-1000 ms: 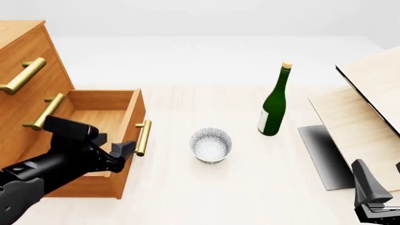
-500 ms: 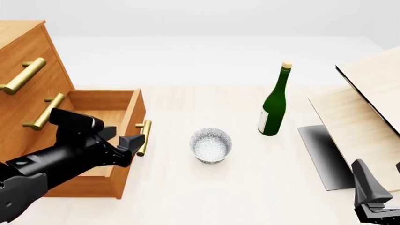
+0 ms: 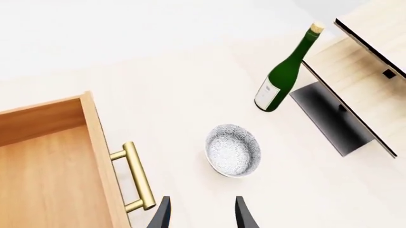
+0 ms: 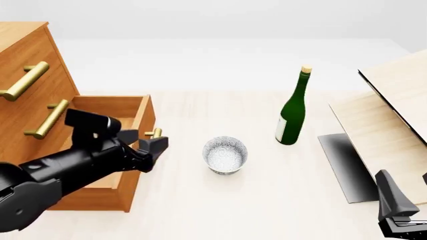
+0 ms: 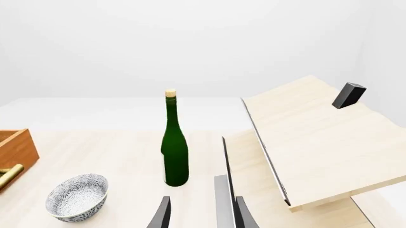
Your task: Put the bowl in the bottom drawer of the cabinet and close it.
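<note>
My left gripper hangs with fingers apart beside the pulled-out bottom drawer; the bowl sits on the table at its three o'clock; my right gripper is spread too.

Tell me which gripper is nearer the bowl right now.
Left. The left gripper hangs just off the bowl, between it and the open bottom drawer, not touching. The right gripper sits far off at the table's near right corner.
</note>
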You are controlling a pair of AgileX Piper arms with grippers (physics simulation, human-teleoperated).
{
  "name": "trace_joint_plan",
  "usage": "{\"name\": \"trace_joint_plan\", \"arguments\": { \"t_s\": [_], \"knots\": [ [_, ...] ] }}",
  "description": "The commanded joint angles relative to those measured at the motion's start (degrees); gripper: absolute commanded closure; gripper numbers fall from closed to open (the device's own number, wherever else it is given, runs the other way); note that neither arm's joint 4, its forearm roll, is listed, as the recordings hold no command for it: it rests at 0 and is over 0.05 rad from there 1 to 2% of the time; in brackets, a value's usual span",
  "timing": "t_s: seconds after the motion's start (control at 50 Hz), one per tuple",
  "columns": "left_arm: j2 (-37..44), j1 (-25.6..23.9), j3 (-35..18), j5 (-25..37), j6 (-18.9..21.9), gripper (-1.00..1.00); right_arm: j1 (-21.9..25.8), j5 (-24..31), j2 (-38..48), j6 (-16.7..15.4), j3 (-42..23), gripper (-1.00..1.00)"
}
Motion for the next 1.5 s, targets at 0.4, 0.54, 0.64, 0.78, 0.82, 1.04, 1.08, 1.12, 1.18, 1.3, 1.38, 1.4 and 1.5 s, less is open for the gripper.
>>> {"name": "trace_joint_plan", "arguments": {
  "t_s": [0.4, 0.54, 0.64, 0.78, 0.82, 1.04, 1.08, 1.12, 1.18, 1.3, 1.38, 1.4, 1.5],
  "knots": [
    [6.73, -1.93, -4.65, -2.42, -3.33, -1.00, -0.01, 0.01, -0.06, -0.02, 0.02, -1.00],
    [8.61, -2.16, -6.15, -2.51, -3.57, -1.00, 0.00, 0.01, -0.06, -0.01, 0.02, -1.00],
    [10.77, -2.43, -7.69, -2.77, -3.70, -1.00, -0.02, 0.01, -0.05, 0.00, 0.02, -1.00],
    [13.80, -2.20, -9.81, -3.06, -4.15, -1.00, -0.01, 0.01, -0.05, 0.00, 0.02, -1.00],
    [14.48, -2.20, -10.32, -3.10, -4.31, -1.00, 0.01, 0.01, -0.06, -0.01, 0.02, -1.00],
    [18.44, -2.56, -13.61, -3.09, -4.74, -1.00, -0.02, 0.01, -0.06, 0.01, 0.02, -1.00],
    [19.96, -2.23, -14.12, -3.49, -4.44, -1.00, -0.01, 0.01, -0.06, -0.01, 0.02, -1.00],
    [21.40, -1.56, -14.77, -3.55, -4.34, -1.00, -0.01, 0.01, -0.06, 0.00, 0.02, -1.00],
    [22.22, -1.12, -15.38, -3.58, -4.43, -1.00, 0.00, 0.01, -0.05, -0.01, 0.02, -1.00],
    [24.03, -0.59, -16.68, -3.81, -4.89, -1.00, -0.02, 0.01, -0.05, 0.01, 0.02, -1.00],
    [24.75, -0.51, -17.10, -3.87, -5.02, -1.00, -0.01, 0.01, -0.05, -0.01, 0.02, -1.00],
    [25.17, -0.66, -17.34, -3.88, -5.18, -1.00, -0.01, 0.01, -0.07, -0.01, 0.02, -1.00],
    [26.17, -1.18, -17.90, -4.00, -5.80, -1.00, 0.00, 0.01, -0.05, -0.01, 0.02, -1.00]
  ]
}}
